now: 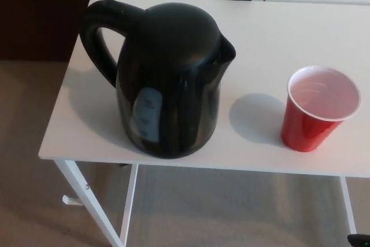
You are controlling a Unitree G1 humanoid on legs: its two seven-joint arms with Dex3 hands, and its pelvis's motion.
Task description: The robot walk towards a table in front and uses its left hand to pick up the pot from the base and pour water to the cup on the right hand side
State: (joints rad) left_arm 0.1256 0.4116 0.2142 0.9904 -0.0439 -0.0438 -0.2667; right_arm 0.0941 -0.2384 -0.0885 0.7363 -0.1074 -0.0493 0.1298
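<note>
While neither hand shows enough to judge, finger state unknown. Black electric kettle [167,79] upright at frame centre-left on white table [277,33], handle toward upper left. Red plastic cup [319,108] at right, apart, apparently empty. Kettle contents hidden. Risk: hurried tilt overshoots cup or tips it.

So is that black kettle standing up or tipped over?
Upright: the kettle stands flat on the white table, lid on top, spout toward the red cup.

Prob. home/office: white table [277,21], carpet floor [29,201]
</note>
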